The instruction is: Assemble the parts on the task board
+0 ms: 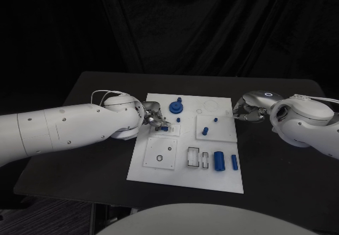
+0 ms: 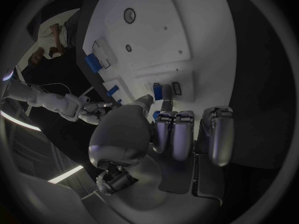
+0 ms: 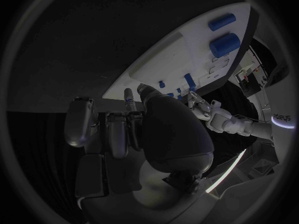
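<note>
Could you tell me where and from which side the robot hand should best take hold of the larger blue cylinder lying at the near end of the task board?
Probably across the middle of the larger blue cylinder, coming from above. It lies flat on the task board, so its rounded long sides are free. The slimmer blue pin lies close beside it, so the fingers should go in carefully on that side.

near board strip [image 1: 185, 180] open | left robot hand [image 1: 157, 120] blocks left edge | upright pegs [image 1: 205, 130] mid-board
</note>
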Controlling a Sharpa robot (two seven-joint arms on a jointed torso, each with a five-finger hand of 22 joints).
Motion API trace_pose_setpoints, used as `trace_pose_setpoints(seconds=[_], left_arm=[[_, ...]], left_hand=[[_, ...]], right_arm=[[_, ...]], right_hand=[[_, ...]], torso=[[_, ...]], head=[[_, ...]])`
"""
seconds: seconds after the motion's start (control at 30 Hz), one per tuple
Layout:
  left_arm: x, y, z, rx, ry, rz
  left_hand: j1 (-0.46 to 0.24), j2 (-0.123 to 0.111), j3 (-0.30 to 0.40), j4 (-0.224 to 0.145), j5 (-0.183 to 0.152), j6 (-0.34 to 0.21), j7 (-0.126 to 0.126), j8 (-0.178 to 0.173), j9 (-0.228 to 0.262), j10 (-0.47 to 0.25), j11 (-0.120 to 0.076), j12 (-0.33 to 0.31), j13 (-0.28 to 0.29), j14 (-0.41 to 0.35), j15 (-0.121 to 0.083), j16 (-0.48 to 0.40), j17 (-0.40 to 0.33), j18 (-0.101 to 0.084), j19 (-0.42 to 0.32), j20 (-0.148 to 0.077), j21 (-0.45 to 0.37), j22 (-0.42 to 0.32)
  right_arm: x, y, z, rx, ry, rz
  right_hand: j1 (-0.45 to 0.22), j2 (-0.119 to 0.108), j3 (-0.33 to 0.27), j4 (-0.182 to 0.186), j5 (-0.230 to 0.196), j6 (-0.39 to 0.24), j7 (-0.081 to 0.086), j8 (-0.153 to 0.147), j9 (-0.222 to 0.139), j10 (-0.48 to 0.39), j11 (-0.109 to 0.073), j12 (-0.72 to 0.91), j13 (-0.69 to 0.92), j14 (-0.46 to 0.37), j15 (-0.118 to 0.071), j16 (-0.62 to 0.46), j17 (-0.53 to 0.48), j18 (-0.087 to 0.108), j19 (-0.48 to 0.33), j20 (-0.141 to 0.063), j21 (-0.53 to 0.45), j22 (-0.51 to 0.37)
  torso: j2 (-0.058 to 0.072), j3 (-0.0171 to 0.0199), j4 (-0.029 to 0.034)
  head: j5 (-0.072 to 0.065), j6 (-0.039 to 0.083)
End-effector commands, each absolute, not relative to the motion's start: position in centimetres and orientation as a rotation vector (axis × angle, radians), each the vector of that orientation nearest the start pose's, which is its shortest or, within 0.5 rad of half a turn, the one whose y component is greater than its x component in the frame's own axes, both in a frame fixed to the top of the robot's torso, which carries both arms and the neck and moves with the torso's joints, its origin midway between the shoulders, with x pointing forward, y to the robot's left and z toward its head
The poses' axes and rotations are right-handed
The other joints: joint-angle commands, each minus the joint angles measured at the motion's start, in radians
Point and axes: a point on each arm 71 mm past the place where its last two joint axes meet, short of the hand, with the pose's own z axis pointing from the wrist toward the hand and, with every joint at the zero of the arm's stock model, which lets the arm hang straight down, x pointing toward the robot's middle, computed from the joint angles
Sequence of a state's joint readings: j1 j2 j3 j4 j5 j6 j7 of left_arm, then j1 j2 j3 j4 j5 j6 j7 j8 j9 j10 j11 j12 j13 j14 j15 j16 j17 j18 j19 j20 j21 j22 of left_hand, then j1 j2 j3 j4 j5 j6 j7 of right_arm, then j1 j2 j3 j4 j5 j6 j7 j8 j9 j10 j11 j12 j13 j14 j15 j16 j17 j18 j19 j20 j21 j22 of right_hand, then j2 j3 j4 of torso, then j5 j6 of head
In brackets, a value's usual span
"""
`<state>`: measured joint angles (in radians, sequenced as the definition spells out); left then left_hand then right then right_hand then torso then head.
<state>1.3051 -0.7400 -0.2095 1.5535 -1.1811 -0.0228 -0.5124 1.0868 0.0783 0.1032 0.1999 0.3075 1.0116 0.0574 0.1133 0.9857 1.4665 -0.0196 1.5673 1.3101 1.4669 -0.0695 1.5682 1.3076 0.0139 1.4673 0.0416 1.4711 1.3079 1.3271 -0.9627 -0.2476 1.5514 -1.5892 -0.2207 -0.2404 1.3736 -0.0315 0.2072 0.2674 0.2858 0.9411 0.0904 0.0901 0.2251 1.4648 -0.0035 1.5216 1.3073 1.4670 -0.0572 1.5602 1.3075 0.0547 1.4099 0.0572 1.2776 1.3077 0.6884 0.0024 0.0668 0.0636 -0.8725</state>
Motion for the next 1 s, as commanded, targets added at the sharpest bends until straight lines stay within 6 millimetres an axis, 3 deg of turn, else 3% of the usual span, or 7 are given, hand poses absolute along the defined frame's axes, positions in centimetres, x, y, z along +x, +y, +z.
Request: trace_pose_setpoints(seconds=[0.03,0.47,1.0], left_arm=[[46.70,16.26,-22.62,0.020,2.214,-0.412],[46.70,16.26,-22.57,0.016,2.204,-0.423],[46.50,16.37,-22.60,0.020,2.214,-0.418]], left_hand=[[0.009,0.000,0.002,-0.008,0.009,0.008,0.000,-0.006,-0.004,0.104,0.003,0.003,0.261,0.104,0.003,0.003,0.263,0.012,0.045,0.005,-0.004,0.226],[0.037,0.001,0.012,-0.039,0.049,0.034,-0.008,0.004,-0.004,0.104,-0.003,0.003,0.261,0.104,-0.001,0.003,0.263,0.011,0.047,0.002,-0.003,0.228],[0.039,0.002,0.014,-0.043,0.060,0.042,-0.013,0.013,0.001,0.104,-0.007,0.003,0.261,0.104,-0.003,0.003,0.263,0.012,0.047,0.000,-0.004,0.228]], right_arm=[[47.31,-26.36,-20.46,-0.271,1.816,0.280],[47.31,-26.37,-20.52,-0.271,1.818,0.278],[47.31,-26.41,-20.61,-0.272,1.825,0.274]], right_hand=[[0.006,-0.004,0.006,-0.002,0.003,-0.001,0.001,-0.006,-0.001,0.051,0.005,-0.003,0.209,0.097,0.003,-0.004,0.252,0.017,-0.006,0.002,-0.005,0.163],[0.006,-0.004,0.006,-0.003,0.003,-0.002,0.001,-0.007,-0.001,0.049,0.005,-0.005,0.207,0.096,0.003,-0.006,0.250,0.017,-0.007,0.001,-0.008,0.163],[0.007,-0.005,0.006,-0.003,0.003,-0.003,0.001,-0.007,-0.002,0.048,0.005,-0.006,0.206,0.096,0.003,-0.008,0.249,0.018,-0.009,0.001,-0.011,0.161]], torso=[[0.000,0.0001,-0.0003],[0.000,-0.0001,0.0003],[0.000,-0.0002,0.0002]], head=[[0.000,0.000],[0.000,0.000],[0.002,0.000]])
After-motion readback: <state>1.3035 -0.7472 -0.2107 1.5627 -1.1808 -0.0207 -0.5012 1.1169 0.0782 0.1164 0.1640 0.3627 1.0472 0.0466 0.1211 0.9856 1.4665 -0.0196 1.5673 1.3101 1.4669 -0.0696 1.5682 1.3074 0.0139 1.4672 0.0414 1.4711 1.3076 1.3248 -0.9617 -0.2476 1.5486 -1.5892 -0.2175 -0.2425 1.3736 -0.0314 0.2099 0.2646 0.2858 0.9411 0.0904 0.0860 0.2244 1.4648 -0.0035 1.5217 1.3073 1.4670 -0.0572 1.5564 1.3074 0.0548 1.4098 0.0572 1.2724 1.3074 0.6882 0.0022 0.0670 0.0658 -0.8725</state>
